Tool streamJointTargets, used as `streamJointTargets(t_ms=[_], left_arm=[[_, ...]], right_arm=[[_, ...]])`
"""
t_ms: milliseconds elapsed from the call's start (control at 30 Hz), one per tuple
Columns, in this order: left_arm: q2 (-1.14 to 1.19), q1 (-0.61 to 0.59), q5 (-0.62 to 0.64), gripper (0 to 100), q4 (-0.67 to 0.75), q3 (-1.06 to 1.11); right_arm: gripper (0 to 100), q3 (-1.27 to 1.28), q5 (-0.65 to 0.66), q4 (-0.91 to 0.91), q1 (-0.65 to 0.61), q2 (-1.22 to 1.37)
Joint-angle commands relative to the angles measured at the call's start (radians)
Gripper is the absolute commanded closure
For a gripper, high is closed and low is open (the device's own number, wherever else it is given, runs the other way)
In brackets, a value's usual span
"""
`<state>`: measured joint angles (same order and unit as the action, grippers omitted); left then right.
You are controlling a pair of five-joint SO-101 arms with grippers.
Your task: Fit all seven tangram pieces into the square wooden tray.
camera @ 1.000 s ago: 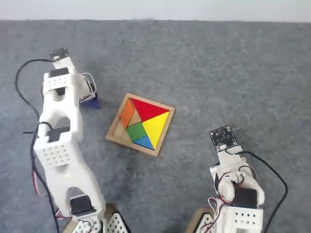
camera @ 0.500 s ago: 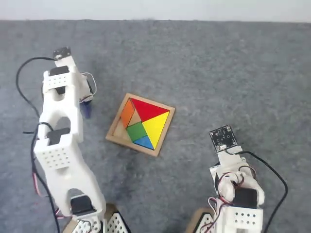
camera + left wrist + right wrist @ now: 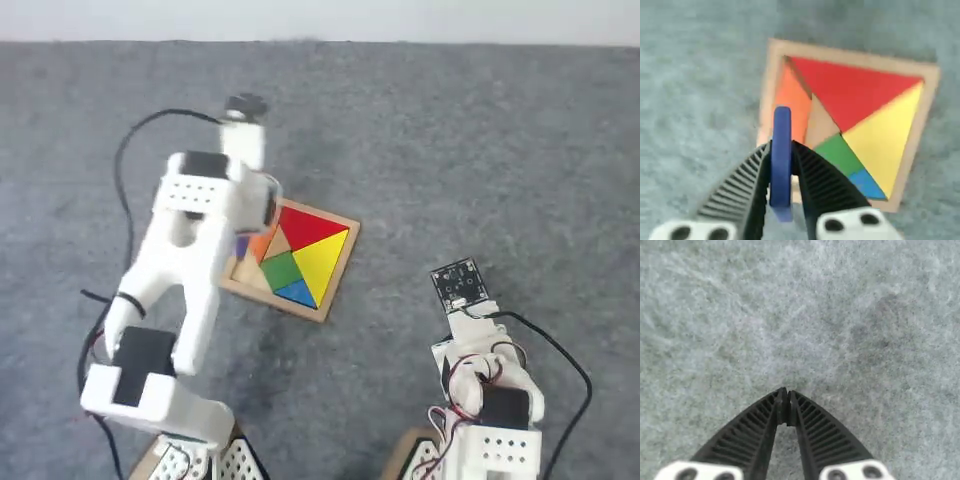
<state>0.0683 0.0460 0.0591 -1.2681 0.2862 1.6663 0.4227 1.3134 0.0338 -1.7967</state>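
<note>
Tray (image 3: 342,268) corner hidden by left arm (image 3: 190,250) | left gripper (image 3: 781,146) clamps blue piece (image 3: 782,120)

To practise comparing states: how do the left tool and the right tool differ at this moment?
The left tool grips a dark blue piece on edge; the right tool is shut on nothing. The left tool hangs at the wooden tray's rim; the right tool is over bare grey carpet. Both are black, ribbed and closed.
</note>
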Motion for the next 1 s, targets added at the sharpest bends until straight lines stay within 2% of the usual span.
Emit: streamJointTargets(t_ms=[0,267,400,533,667,867,967], left_arm=[[-0.046,0.012,-0.014,99,0.055,0.039],[-0.094,0.009,-0.06,99,0.068,0.165],[-0.124,0.017,0.025,99,0.071,0.208],[-0.097,0.058,0.071,99,0.141,0.234],[-0.038,0.104,0.203,98,0.157,0.194],[0.055,0.115,0.479,98,0.16,0.111],[0.098,0.106,0.568,98,0.16,0.079]], right_arm=[[99.1,0.017,0.008,0.002,-0.004,-0.016],[99.1,0.017,0.008,0.002,-0.004,-0.016],[99.1,0.017,0.008,0.002,-0.004,-0.016],[99.1,0.017,0.008,0.002,-0.004,-0.016],[99.1,0.017,0.008,0.002,-0.004,-0.016],[99.1,0.017,0.008,0.002,-0.004,-0.016],[99.1,0.017,0.008,0.002,-0.004,-0.016]])
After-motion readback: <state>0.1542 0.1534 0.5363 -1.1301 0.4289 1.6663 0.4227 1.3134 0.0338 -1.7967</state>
